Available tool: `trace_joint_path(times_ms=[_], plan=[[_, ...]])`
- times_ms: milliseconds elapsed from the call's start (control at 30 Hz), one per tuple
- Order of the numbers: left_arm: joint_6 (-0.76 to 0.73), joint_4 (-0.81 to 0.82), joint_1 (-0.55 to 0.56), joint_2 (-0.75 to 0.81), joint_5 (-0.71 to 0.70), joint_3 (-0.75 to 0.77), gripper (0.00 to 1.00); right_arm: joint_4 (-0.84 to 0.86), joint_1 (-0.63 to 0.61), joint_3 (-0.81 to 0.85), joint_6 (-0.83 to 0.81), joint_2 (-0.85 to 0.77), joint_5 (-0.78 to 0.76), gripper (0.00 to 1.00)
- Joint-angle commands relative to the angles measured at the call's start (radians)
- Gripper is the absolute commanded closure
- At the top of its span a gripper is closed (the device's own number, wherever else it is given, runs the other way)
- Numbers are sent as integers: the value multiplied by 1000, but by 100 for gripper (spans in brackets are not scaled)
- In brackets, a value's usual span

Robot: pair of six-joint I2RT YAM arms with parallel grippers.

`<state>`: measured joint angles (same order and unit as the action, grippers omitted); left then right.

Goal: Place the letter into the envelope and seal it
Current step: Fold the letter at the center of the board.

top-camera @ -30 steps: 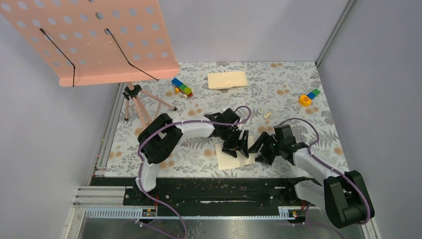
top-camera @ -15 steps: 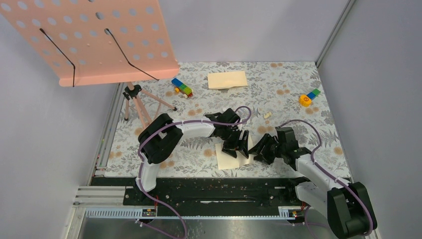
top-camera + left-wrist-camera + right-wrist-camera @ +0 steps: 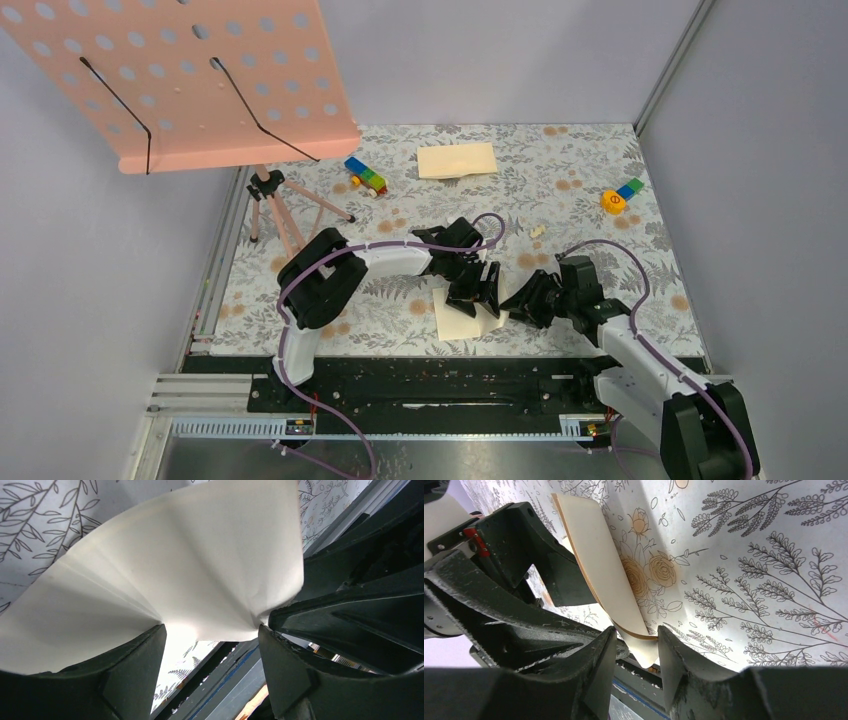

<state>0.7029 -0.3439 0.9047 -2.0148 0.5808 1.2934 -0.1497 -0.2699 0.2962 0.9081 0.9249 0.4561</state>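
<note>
The right gripper (image 3: 510, 302) has slid in and narrowed around the corner of the letter (image 3: 462, 322) by the table's near edge – the wide left gripper (image 3: 210, 635) props it – so folding starts; the envelope (image 3: 457, 160) waits at the far edge.

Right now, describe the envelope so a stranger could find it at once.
Start at the pink perforated stand at the table's far left. Look right along the far edge, past the colourful toy block, to the envelope: a small tan oblong lying flat, alone. The paler letter lies near, between both arms.
</note>
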Motion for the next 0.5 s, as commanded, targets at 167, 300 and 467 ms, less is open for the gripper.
trace_joint_path(times_ms=[167,300,467], plan=[[-40,-23,10,-1,-49,-42,29,-25,1,34,-67,-60,86,57],[-43,-26,10,1,-39,-46,29,-16,1,46,-101,-63,102,57],[-45,-26,10,-2,-31,-49,29,-20,3,70,-131,-58,104,58]])
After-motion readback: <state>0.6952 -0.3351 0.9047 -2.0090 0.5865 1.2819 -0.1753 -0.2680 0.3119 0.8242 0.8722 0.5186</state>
